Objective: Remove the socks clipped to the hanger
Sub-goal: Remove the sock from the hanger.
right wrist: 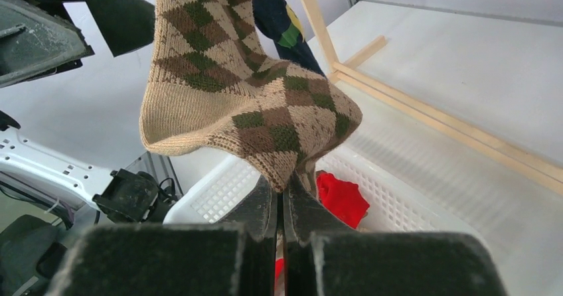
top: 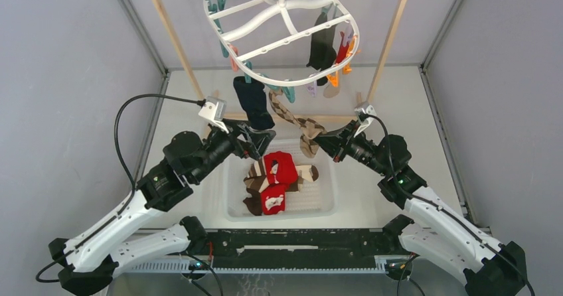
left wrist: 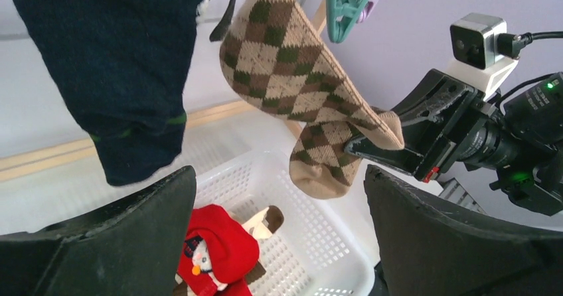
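Observation:
The white oval hanger (top: 282,34) hangs from the metal rod at the top. A navy sock (top: 253,101), a tan argyle sock (top: 292,118) and a black sock (top: 322,44) hang clipped to it. My right gripper (top: 323,141) is shut on the argyle sock's lower end (right wrist: 252,110), over the basket. The argyle sock (left wrist: 299,90) also shows in the left wrist view, pinched by the right fingers (left wrist: 378,151). My left gripper (top: 262,140) is open and empty, just below the navy sock (left wrist: 113,64). Red socks (top: 277,173) and brown striped socks lie in the basket.
A white perforated basket (top: 322,206) stands on the table between the arms. The wooden rack (top: 392,34) with its base bar (top: 332,118) stands behind it. Orange and teal clips (top: 342,57) dangle from the hanger. Grey walls close both sides.

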Action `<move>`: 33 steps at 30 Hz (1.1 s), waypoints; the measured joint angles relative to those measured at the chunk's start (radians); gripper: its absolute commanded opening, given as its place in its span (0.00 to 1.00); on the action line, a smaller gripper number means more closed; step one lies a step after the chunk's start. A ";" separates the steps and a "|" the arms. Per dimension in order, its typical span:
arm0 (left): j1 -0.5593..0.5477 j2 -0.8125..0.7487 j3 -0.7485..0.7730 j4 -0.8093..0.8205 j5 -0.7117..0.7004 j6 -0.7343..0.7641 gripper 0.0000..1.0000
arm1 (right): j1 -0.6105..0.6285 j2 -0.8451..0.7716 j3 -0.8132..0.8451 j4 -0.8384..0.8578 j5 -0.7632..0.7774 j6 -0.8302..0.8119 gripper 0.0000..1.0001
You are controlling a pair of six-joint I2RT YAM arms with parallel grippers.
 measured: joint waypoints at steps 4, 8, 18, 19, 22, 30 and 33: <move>0.002 0.021 0.019 0.024 -0.004 0.033 1.00 | 0.000 -0.002 -0.003 0.004 -0.002 0.003 0.00; 0.006 0.049 0.063 0.045 -0.003 0.057 1.00 | -0.007 -0.017 -0.011 -0.004 0.003 0.002 0.00; 0.011 0.079 0.096 0.101 -0.003 0.085 1.00 | -0.095 -0.039 -0.032 -0.002 -0.016 0.018 0.00; 0.011 0.082 0.096 0.107 -0.003 0.088 1.00 | -0.099 -0.039 -0.032 -0.002 -0.019 0.019 0.00; 0.013 0.092 0.097 0.124 -0.003 0.098 1.00 | -0.119 -0.038 -0.033 -0.001 -0.035 0.023 0.00; 0.014 0.112 0.108 0.139 0.000 0.101 1.00 | -0.221 -0.025 -0.034 0.012 -0.091 0.048 0.00; 0.015 0.113 0.108 0.145 0.001 0.101 1.00 | -0.261 -0.010 -0.034 0.030 -0.118 0.067 0.00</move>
